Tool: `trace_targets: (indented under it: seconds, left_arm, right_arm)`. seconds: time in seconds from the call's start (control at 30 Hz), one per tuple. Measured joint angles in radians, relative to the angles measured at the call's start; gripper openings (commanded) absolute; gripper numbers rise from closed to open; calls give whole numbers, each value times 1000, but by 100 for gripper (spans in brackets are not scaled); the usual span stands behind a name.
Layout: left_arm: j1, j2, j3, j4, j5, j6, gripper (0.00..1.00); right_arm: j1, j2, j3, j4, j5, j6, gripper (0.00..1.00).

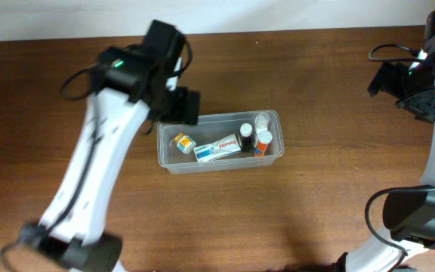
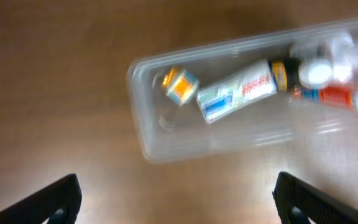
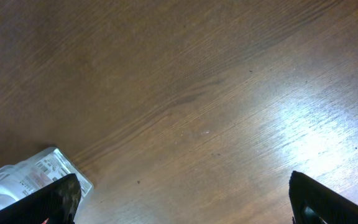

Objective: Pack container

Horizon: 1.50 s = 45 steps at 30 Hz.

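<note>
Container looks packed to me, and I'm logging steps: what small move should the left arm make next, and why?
Probably lift the left gripper straight up and away. It is wide open and empty above the container, which already holds the carton and bottles.

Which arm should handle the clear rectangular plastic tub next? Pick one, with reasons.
Left. The left gripper hangs open right by the clear rectangular plastic tub; the right gripper, also open, is far off, seeing only its corner.

In container (image 1: 225, 165), white box (image 1: 217, 147): red word, likely "Panadol"; labels on bottles (image 1: 263, 141) illegible.
</note>
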Motion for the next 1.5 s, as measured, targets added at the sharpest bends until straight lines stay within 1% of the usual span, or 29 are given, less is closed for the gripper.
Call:
trace_targets:
  seconds: [0.07, 0.23, 0.33, 0.53, 0.7, 0.77, 0.83, 0.93, 0.97, 1.13, 1.3, 1.5]
  left_arm:
    - [0, -67, 1, -76, 5, 13, 99]
    - [0, -162, 1, -83, 46, 29, 99]
    - [0, -183, 1, -83, 54, 44, 99]
    - [0, -208, 1, -83, 56, 123, 99]
    - [0, -231, -9, -70, 10, 148, 99]
    - [4, -244, -35, -14, -21, 153, 99]
    - [20, -264, -79, 92, -48, 171, 99]
    - [57, -315, -182, 313, -68, 206, 99]
    - [72, -344, -233, 408, -72, 216, 99]
    - [149, -511, -483, 711, -81, 244, 99]
    - [233, -705, -768, 955, -55, 253, 99]
    - [324, -906, -1143, 1248, 37, 259, 99]
  right_arm:
    - [0, 0, 0, 0, 0, 1, 98]
    - [0, 0, 0, 0, 0, 1, 98]
    - [0, 0, 0, 0, 0, 1, 98]
    - [0, 0, 0, 0, 0, 0, 98]
    - [0, 0, 0, 0, 0, 1, 98]
    - [0, 0, 0, 0, 0, 1, 98]
    - [0, 0, 0, 0, 0, 0, 98]
    - [0, 0, 0, 0, 0, 1, 98]
    - [0, 0, 0, 0, 0, 0, 99]
    - [0, 0, 0, 0, 0, 1, 98]
    - [0, 0, 0, 0, 0, 1, 98]
    - [0, 0, 0, 0, 0, 1, 98]
